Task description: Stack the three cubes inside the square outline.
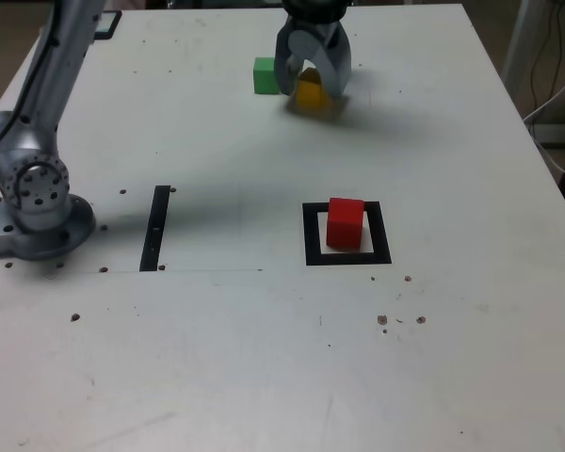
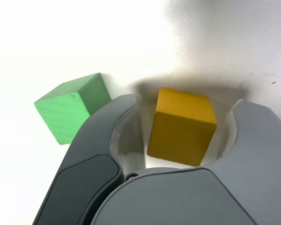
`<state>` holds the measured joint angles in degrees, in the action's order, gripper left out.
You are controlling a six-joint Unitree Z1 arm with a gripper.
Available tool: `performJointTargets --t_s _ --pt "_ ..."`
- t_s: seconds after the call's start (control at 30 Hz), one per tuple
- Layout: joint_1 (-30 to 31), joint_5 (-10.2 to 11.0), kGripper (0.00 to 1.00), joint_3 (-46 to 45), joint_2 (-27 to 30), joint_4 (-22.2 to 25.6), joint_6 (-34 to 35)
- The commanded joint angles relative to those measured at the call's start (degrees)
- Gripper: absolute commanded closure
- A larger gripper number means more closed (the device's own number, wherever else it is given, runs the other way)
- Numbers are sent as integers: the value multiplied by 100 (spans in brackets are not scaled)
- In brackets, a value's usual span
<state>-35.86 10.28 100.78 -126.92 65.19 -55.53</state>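
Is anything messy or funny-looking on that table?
A little: small dark specks and chips mark the white tabletop, like worn spots or dirt. Nothing looks spilled, and the red cube sits neatly inside the black square outline.

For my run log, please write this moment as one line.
pincer: open around yellow cube | green cube: beside, outside pincer | red cube: inside square outline

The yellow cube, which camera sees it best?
The wrist view: the yellow cube looks big there, between the gripper's fingers. The exterior view shows it small and partly hidden by the gripper.
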Motion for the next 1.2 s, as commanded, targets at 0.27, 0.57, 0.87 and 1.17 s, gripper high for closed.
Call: performJointTargets --t_s 0.27,0.57,0.87,1.17 --pt "-61 -186 68 -11 -12 -70 -20" --pt "-58 -350 71 -101 -17 -156 -28" --pt "656 -282 73 274 743 365 265" --pt "2235 -158 74 451 1510 1356 1970"
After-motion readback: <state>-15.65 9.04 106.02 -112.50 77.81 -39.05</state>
